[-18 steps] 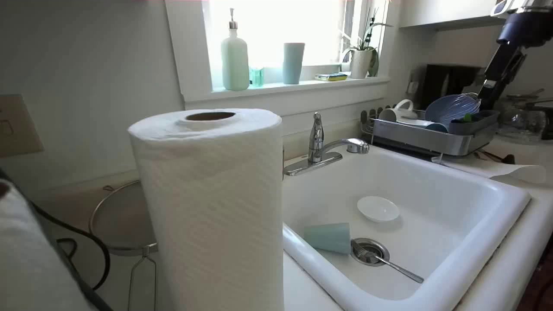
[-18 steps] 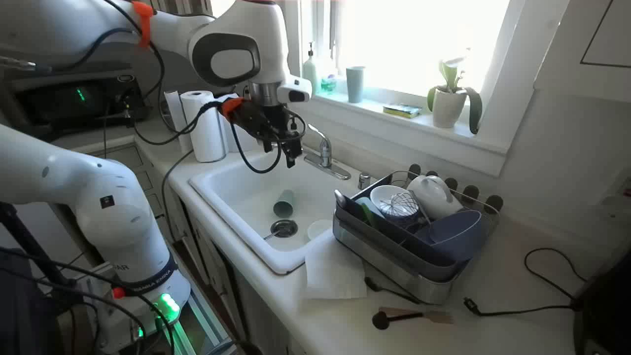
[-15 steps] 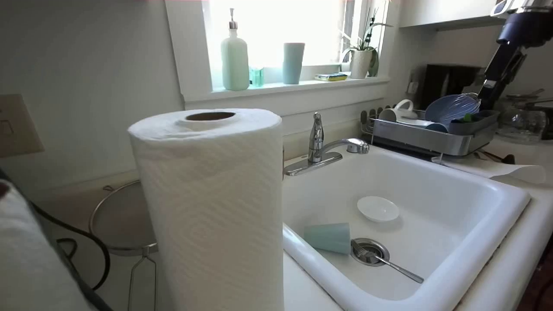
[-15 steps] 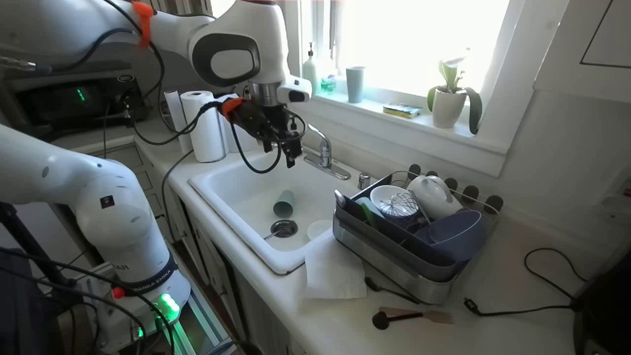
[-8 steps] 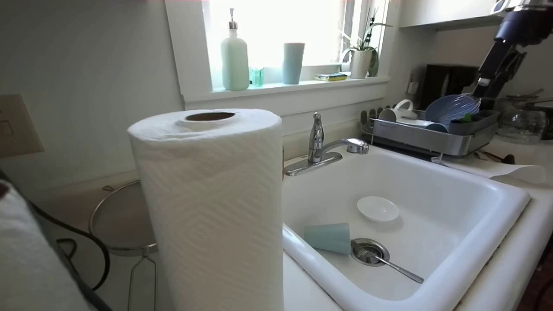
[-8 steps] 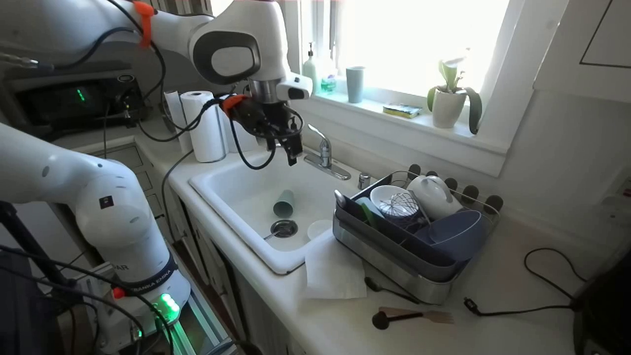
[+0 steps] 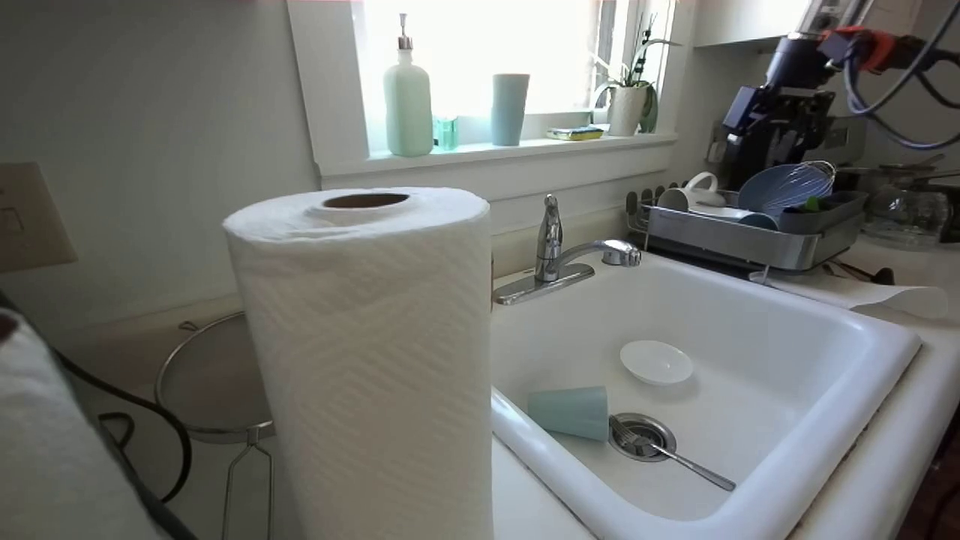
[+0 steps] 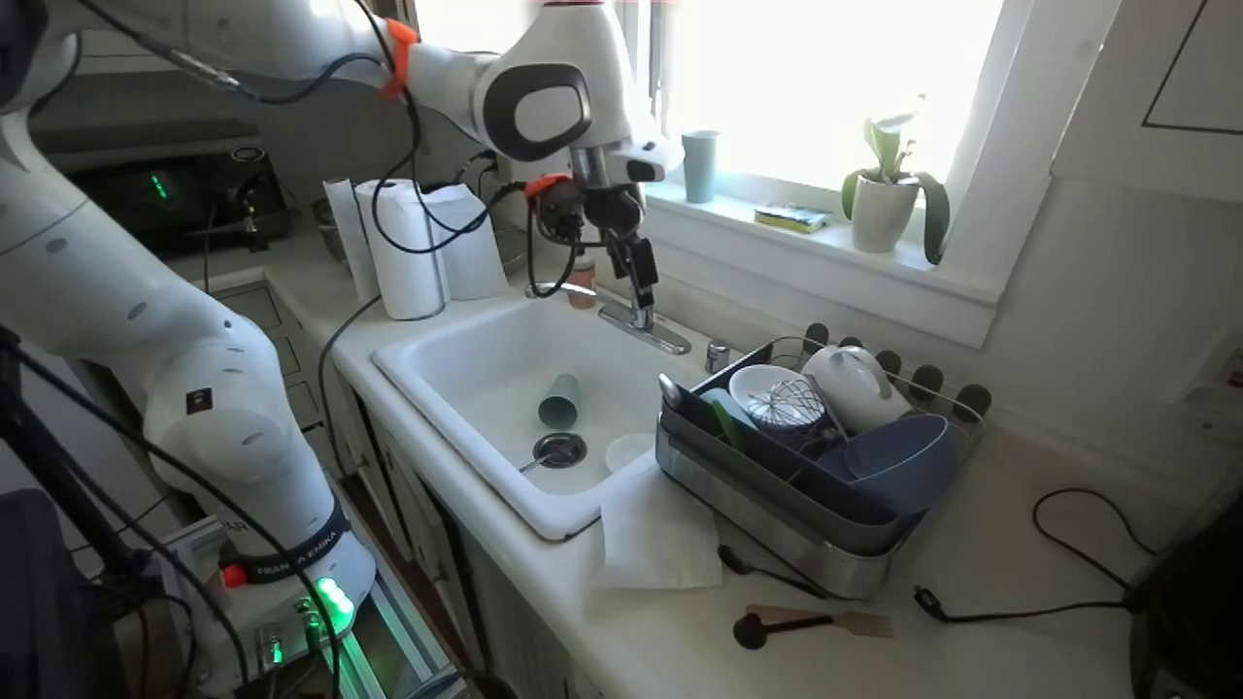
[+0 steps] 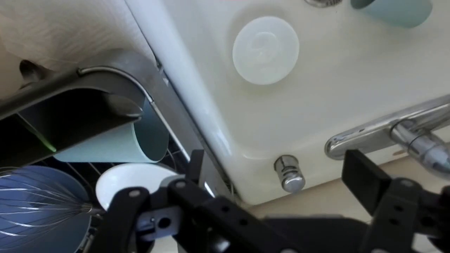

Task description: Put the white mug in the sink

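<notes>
Wrist view: the gripper [image 9: 274, 165] is hanging with its jaws wide apart, the dish rack [image 9: 126, 63] showing at left and the sink [image 9: 334, 84] at right. In an exterior view, the white mug [image 8: 847, 390] is lying tilted in the far part of the dish rack, handle facing up. In both exterior views, a pale green tumbler [image 7: 568, 413] is lying left of a white dish [image 7: 656, 363] inside the sink.

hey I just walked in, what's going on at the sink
A robot arm is at work by the sink. Its gripper hangs open near the dish rack, holding nothing. The white mug, apparently meant for the sink, rests in the dish rack, not yet picked up. In the sink are a pale green tumbler, a white dish and a fork.
</notes>
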